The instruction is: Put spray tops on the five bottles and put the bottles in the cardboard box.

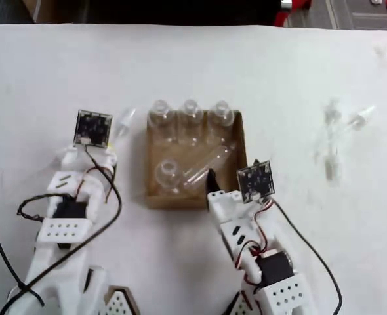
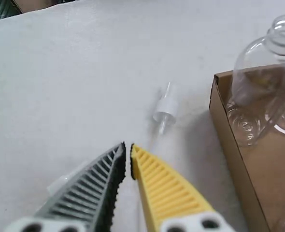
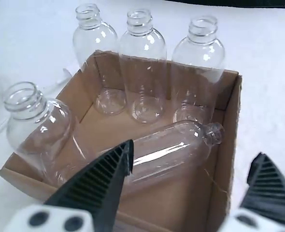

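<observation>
Right now we see the cardboard box (image 1: 180, 200) near the middle of the desk (image 1: 193, 59), and all five bottles are inside it, every neck bare. Three bottles stand upright in a row along the box's far wall (image 3: 95, 48) (image 3: 141, 58) (image 3: 199, 58). A fourth bottle (image 3: 34, 121) stands upright in the near left corner. The fifth bottle (image 3: 171, 150) lies on its side across the box floor, its neck toward the right wall. One spray top (image 2: 164, 108) lies on the desk just beside the box's left wall, near its far corner. A few more spray tops (image 1: 361, 119) lie well apart from the box, toward the desk's right edge, and we cannot make them out clearly. Our left claw (image 2: 128, 154) hangs over the desk left of the box, its grey and yellow fingers pressed together on nothing, tips pointing at the loose spray top. Our right claw (image 3: 193, 164) sits at the box's near right corner with its black fingers spread wide, over the lying bottle.
</observation>
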### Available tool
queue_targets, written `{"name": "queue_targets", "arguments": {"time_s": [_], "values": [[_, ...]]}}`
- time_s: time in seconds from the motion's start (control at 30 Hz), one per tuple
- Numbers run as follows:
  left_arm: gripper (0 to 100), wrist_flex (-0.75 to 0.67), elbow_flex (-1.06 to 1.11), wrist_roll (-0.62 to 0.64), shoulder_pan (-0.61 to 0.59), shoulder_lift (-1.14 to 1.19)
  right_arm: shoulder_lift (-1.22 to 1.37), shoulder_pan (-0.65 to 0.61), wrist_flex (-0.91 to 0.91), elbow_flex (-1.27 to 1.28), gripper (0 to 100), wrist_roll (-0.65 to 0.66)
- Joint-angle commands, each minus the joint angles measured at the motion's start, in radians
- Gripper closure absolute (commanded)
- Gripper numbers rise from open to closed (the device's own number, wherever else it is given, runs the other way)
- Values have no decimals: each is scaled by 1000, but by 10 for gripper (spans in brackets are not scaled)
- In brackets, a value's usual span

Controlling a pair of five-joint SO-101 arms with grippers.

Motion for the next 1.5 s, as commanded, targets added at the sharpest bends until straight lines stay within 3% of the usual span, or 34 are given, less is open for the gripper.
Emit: {"name": "queue_targets", "arguments": {"time_s": [0.0, 0.3, 0.4, 0.57, 0.9, 1.13, 1.27, 1.47], "values": [[976, -32, -12, -12, 1, 5, -10, 22, -22, -11, 655, -8], [976, -32, -12, -12, 1, 5, -10, 176, -16, -21, 655, -9], [976, -32, -12, -12, 1, 7, -1, 154, 61, -100, 695, -11], [976, -32, -12, -12, 1, 7, 1, 73, 193, -293, 869, -11], [976, -31, -11, -12, 1, 5, 18, 22, 248, -370, 847, -95], [976, -31, -12, -12, 1, 7, 426, -33, 249, -615, 846, -101], [976, -31, -12, -14, -7, 4, 717, -71, 343, -804, 846, -106], [976, -31, -9, -14, -2, 5, 967, -84, 410, -948, 802, -347]]}}
